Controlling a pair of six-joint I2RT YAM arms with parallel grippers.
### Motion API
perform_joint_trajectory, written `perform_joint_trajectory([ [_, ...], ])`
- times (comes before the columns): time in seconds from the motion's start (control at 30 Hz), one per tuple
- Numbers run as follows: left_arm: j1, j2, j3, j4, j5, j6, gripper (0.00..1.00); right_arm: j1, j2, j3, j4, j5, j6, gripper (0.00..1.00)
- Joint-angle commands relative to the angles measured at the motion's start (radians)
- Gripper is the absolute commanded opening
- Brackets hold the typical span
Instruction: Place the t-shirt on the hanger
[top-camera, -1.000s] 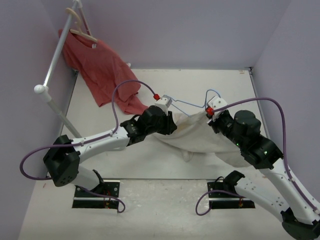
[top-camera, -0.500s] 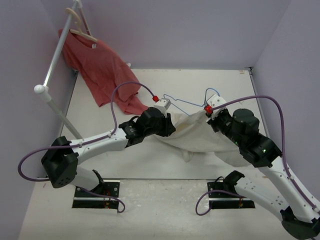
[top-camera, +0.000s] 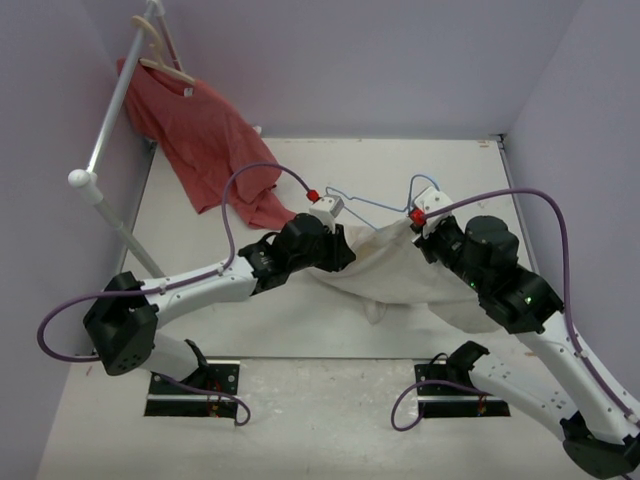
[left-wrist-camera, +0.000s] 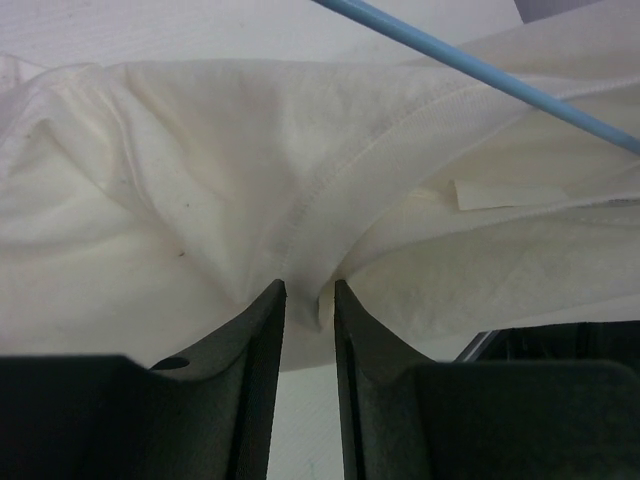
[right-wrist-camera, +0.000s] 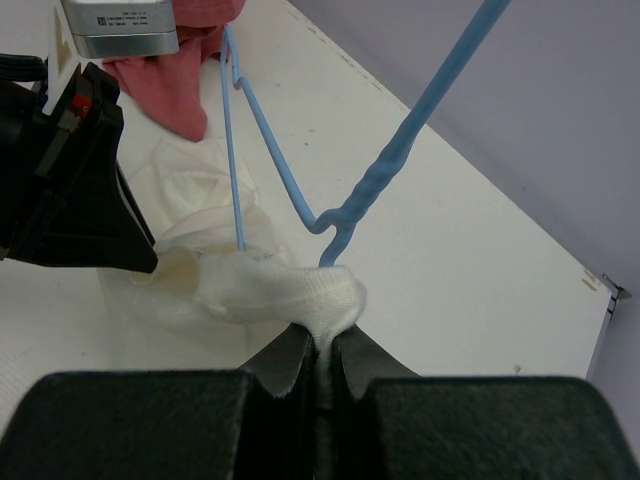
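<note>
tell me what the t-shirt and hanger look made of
t-shirt: soft cloth, probably cotton knit, with a matte cream finish. It creases and bunches, and shows a stitched seam and small dark specks.
hanger: thin stiff wire, likely metal under a smooth light-blue coating. It is wound on itself at the neck.

The flat white bench (top-camera: 420, 170) carries the wrinkled cream cloth t-shirt (top-camera: 400, 280) across its middle, with the lower folds resting on the surface. Toward the far left corner, the hem of a red cloth shirt (top-camera: 262, 205) trails onto it. Two black mounting plates (top-camera: 190, 385) sit at the near edge.
</note>
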Motion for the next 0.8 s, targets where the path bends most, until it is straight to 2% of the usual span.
perform_joint_trajectory([
  [0.0,0.006,0.014,0.014,0.085,0.041,-0.002,0.27,0.001,0.008,0.048,0.058,-0.004,0.019,0.00],
  [0.13,0.006,0.034,0.026,0.059,0.026,0.002,0.01,-0.001,0.004,0.051,0.061,0.010,0.018,0.00],
  [0.43,0.010,0.039,0.028,0.017,-0.091,0.014,0.00,-0.002,-0.016,0.056,0.058,-0.013,0.019,0.00],
  [0.5,0.028,0.027,0.042,-0.049,-0.138,0.017,0.00,-0.002,-0.020,0.045,0.042,-0.026,0.003,0.00],
  [0.6,0.109,-0.016,0.065,-0.120,-0.167,0.030,0.00,-0.002,-0.027,0.017,0.012,-0.029,-0.034,0.00],
  [0.77,0.304,-0.053,0.131,-0.181,-0.082,0.070,0.00,-0.002,-0.072,-0.001,-0.025,-0.119,-0.066,0.00],
])
